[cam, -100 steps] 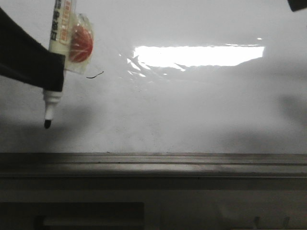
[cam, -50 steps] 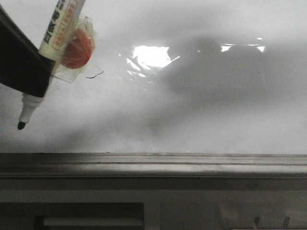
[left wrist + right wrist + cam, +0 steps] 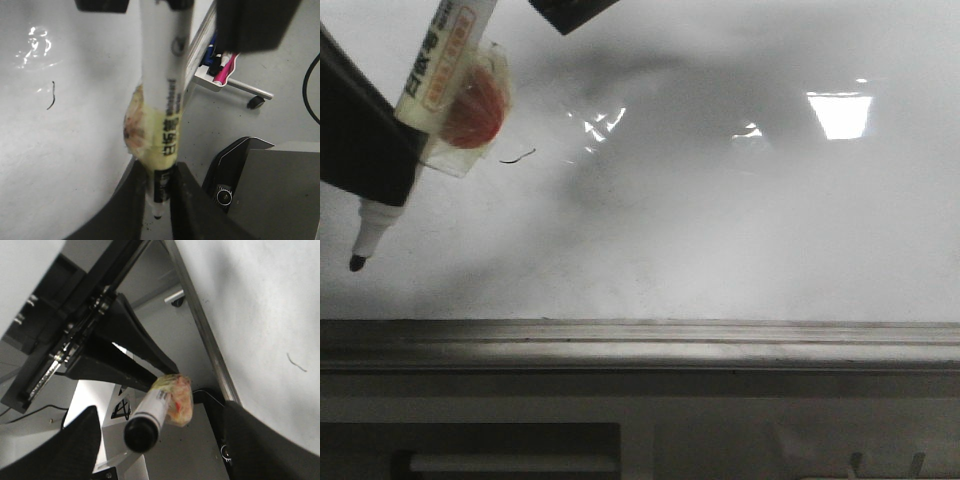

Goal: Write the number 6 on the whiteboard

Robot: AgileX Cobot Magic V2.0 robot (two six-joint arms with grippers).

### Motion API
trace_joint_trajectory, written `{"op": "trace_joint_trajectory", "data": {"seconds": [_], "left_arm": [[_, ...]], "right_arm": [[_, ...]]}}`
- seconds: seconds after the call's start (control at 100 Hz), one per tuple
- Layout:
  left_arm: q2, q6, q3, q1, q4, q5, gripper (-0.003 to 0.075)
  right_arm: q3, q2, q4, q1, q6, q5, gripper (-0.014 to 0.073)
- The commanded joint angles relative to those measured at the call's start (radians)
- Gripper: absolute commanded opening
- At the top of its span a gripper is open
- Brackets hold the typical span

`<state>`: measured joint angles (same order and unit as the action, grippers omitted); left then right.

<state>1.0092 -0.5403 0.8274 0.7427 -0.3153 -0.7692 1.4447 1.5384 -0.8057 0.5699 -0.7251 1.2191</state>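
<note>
While the left gripper [image 3: 159, 186] clamps the marker [image 3: 438, 58] at the left edge, the glossy whiteboard [image 3: 720, 230] lies open rightward; only a short squiggle [image 3: 518, 156] shows. Right gripper [image 3: 155, 440] fingers stand apart.

left gripper [image 3: 156, 192] jaws clamped; right gripper [image 3: 157, 440] jaws spread.

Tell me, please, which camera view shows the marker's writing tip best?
The front view: the marker slants down from the left gripper, its dark tip bare against the whiteboard. The left wrist view shows the tip only small and dim between the gripper's fingers. The right wrist view shows the capped rear end, not the tip.
</note>
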Motion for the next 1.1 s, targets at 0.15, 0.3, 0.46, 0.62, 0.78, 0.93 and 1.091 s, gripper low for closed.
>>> {"op": "trace_joint_trajectory", "data": {"seconds": [0.15, 0.3, 0.46, 0.62, 0.78, 0.93, 1.091], "left_arm": [[-0.012, 0.012, 0.037, 0.007, -0.016, 0.063, -0.002], [-0.012, 0.01, 0.037, 0.007, -0.016, 0.075, -0.002], [-0.012, 0.01, 0.037, 0.007, -0.006, 0.078, -0.0019], [-0.012, 0.01, 0.039, 0.007, -0.004, 0.076, 0.0085], [-0.026, 0.01, 0.061, -0.002, -0.004, 0.079, 0.0402], [-0.092, 0.01, 0.083, -0.072, -0.04, 0.121, 0.0501], [-0.225, 0.012, 0.074, -0.228, -0.142, 0.188, 0.0491]], "right_arm": [[0.062, 0.011, -0.029, 0.05, 0.006, -0.001, 0.044], [0.062, 0.017, -0.029, 0.067, -0.012, 0.003, 0.0209], [0.063, 0.017, -0.029, 0.067, -0.03, 0.014, -0.0062], [0.063, 0.011, -0.028, 0.067, -0.03, -0.005, -0.0061], [0.063, -0.027, -0.005, 0.067, -0.03, -0.048, -0.0045], [0.036, -0.107, 0.035, 0.067, -0.03, -0.118, -0.0045], [-0.116, -0.261, 0.055, 0.067, -0.03, -0.337, -0.0045]]}}
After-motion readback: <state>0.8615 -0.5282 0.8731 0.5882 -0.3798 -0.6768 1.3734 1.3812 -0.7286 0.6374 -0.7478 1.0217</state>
